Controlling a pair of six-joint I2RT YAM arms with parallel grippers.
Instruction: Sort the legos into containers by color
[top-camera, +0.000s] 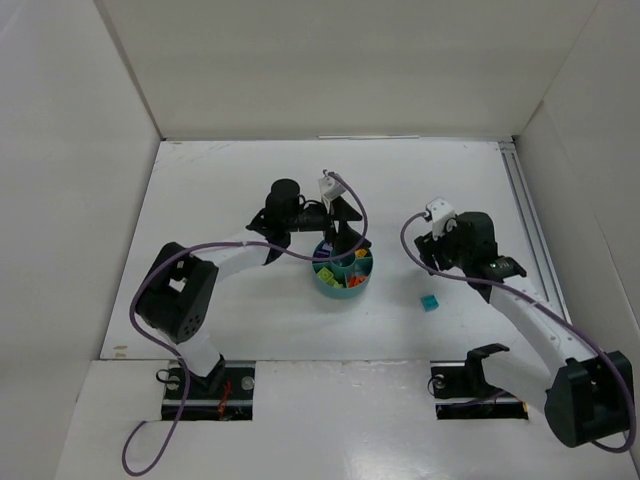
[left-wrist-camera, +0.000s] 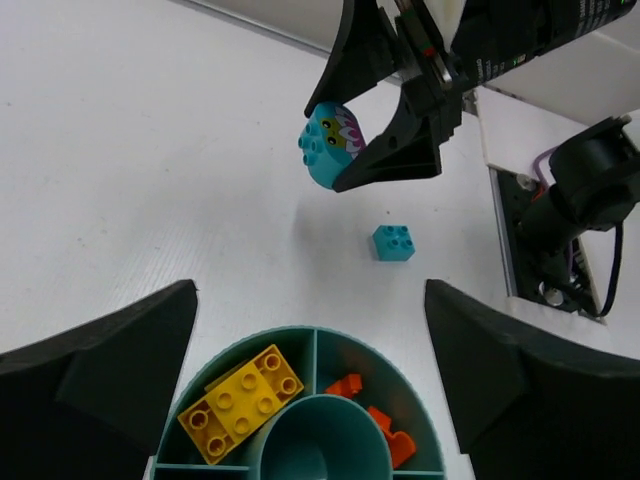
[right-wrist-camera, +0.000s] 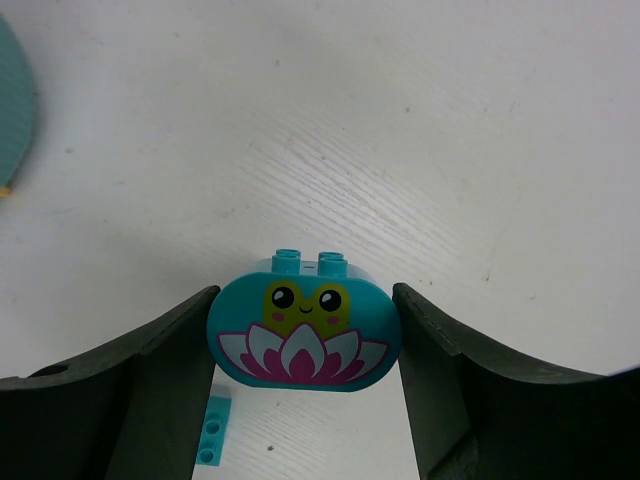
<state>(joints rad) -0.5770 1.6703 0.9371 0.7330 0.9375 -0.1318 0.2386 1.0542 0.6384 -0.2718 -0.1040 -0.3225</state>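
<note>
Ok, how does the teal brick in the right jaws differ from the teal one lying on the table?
The frog brick is clamped in the right gripper, off the table; the square teal brick lies loose on it. The frog brick has rounded ends and a printed frog on a lotus; the square teal brick is boxy and plain. Both are teal, and neither is in the dish.

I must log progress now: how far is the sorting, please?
Done: a yellow brick and orange bricks lie in separate dish sections. In hand: the right end effector grips a teal frog brick above the table; the left end effector is open over the dish. Left: one small teal brick on the table.
</note>
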